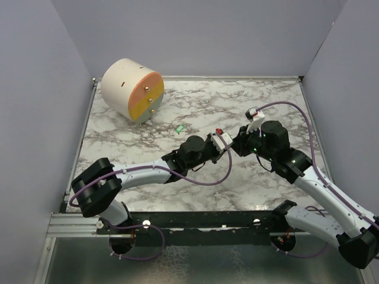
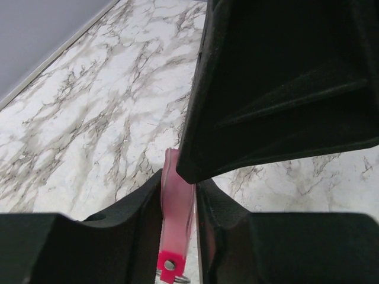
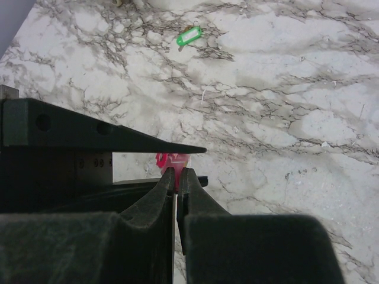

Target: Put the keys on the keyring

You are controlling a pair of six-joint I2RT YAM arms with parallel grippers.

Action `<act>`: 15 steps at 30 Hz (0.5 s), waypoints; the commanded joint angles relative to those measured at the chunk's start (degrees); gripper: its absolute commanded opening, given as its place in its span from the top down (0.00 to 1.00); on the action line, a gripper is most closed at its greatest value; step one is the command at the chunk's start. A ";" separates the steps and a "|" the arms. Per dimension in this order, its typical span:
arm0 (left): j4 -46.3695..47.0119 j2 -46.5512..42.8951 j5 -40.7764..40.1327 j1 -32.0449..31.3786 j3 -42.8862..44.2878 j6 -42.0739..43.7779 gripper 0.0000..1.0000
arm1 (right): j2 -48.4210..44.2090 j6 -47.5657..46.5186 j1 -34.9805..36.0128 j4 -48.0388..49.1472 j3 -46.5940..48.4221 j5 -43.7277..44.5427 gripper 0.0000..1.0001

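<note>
Left fingers (image 2: 130, 222) clamp the keyring (image 2: 176, 213) strip, right fingers (image 3: 159, 198) pinch its tip. Light, thin, slick: I'd grip its flats. Tiny keys (image 3: 189, 36) loose beyond fingertips.

Keys (image 1: 178, 128) on the table (image 1: 237, 100), left of the keyring (image 1: 219, 131)

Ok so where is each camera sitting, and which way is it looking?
Top external: high behind the arms, looking down on the marble table; both arms show, left gripper and right gripper close together mid-table.
Left wrist: on the left arm, looking along its own fingers at the keyring between them.
Right wrist: on the right arm, looking past its shut fingers toward the green key.
Shared: both wrist views catch the keyring's pink strip.
</note>
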 commanded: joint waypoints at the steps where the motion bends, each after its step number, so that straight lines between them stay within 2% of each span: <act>1: 0.36 -0.25 -1.20 -0.42 1.01 1.10 0.78 | -1.12 -0.38 0.33 -0.39 2.16 0.58 0.99; 7: 0.29 -0.25 -1.40 -0.41 1.21 1.10 0.82 | -1.26 -0.09 0.33 -0.27 2.02 0.58 0.99; 15: -0.17 -0.47 -3.14 -0.42 1.71 0.75 0.83 | -2.57 0.77 0.36 0.35 1.81 2.32 0.77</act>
